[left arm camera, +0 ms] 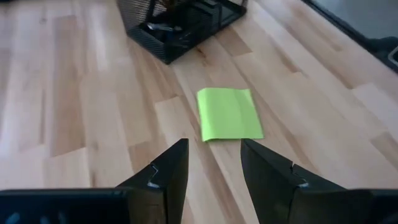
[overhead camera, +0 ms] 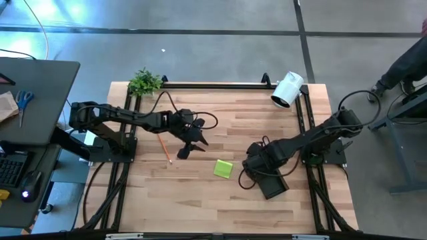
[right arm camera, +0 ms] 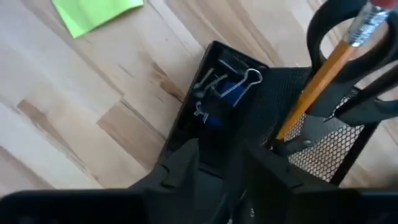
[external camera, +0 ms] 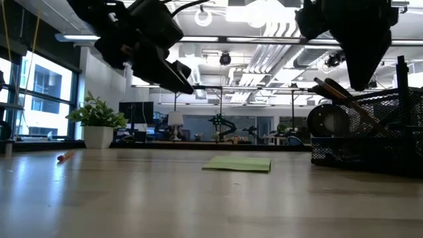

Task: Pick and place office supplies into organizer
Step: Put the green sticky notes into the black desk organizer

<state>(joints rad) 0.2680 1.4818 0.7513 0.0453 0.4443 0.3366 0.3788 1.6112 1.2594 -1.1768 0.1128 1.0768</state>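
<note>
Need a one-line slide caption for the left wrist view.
Open left gripper hangs above the table, lime-green sticky-note pad just ahead and black mesh organizer beyond.

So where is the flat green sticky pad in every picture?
High view: lime-green sticky-note pad mid-table, between both arms.
Low view: lying flat at centre.
Left wrist view: beyond the fingers.
Right wrist view: at one corner.
Shared landmark: black mesh organizer, beside the pad.

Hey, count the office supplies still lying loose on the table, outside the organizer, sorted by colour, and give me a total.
Green: 1, the sticky pad
Orange: 1, the pencil
Total: 2 loose on the table; other supplies already sit in the organizer.
</note>
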